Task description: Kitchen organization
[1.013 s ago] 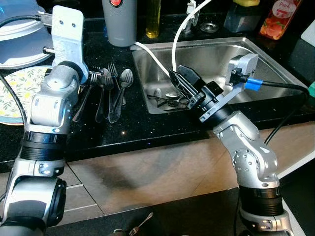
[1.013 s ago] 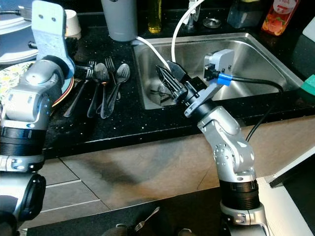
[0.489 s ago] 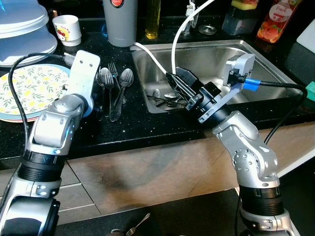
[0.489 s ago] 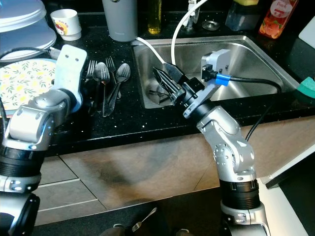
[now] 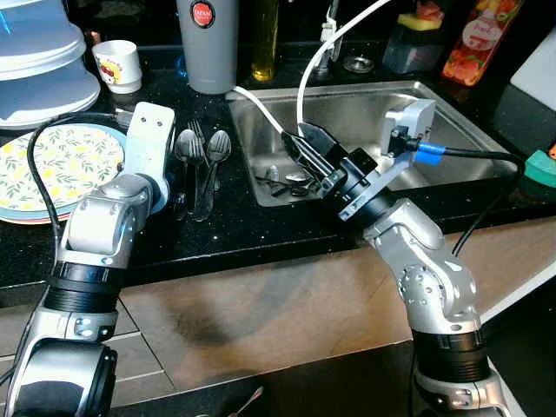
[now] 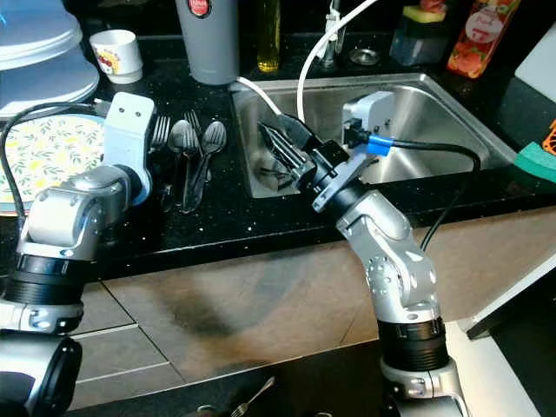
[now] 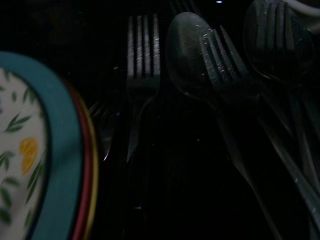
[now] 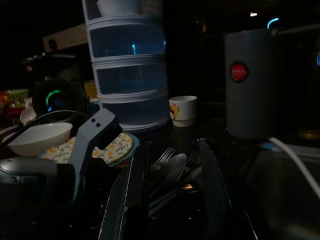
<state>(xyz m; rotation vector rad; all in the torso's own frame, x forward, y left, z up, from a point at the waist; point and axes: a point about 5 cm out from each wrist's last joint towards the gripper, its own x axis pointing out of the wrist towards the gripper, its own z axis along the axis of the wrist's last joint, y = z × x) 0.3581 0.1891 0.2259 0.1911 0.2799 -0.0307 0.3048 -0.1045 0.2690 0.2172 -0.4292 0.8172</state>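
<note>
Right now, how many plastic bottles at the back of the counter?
2. A yellow oil bottle stands behind the sink's left corner, beside the grey canister. A red juice bottle stands behind the sink's right corner. More may be out of frame.

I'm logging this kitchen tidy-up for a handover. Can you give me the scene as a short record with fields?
Setting: black countertop with steel sink
Sorted cutlery: forks and spoons beside the sink
Sink contents: more cutlery
Left hand: over the sorted cutlery, next to floral plate
Right hand: open, over sink's left end
</note>
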